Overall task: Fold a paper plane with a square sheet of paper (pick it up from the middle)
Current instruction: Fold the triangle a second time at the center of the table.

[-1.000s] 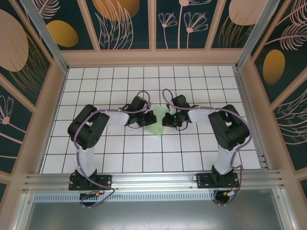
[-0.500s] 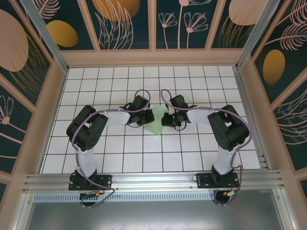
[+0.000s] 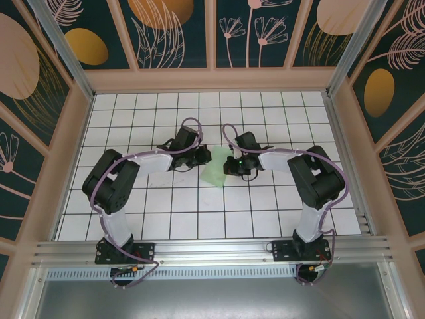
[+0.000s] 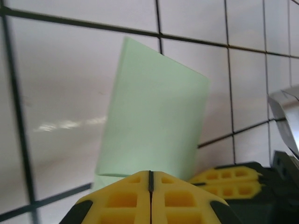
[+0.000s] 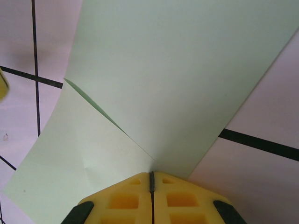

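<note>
Bright even light, soft glare on tiles, blurred wrist close-ups.

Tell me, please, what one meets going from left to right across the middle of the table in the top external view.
left hand → square sheet of paper, partly folded → right hand

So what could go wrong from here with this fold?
The right claw is shut on the partly folded sheet at one small spot, so a pull might tear it or let it slip. The left claw, also shut, sits close by; the two might collide.
</note>
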